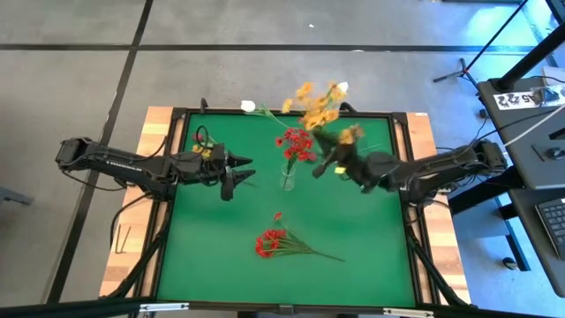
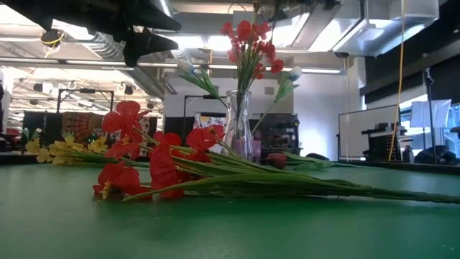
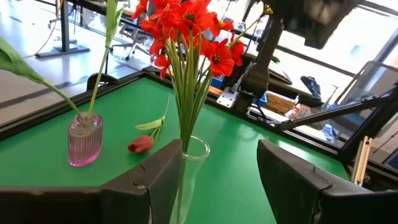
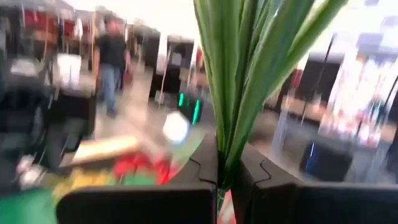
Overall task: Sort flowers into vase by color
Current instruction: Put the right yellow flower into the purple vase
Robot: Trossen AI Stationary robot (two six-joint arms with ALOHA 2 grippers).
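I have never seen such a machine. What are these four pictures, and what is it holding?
This is a robot with two dark arms at a green table. One picture looks down from above, one looks level across the table, and two come from cameras on the wrists. The right end effector is shut on green stems of the yellow-orange artificial flowers. The left end effector is open and holds nothing, beside the clear glass vase of red flowers. A loose red flower bunch lies on the table. A small pink ribbed vase stands farther off.
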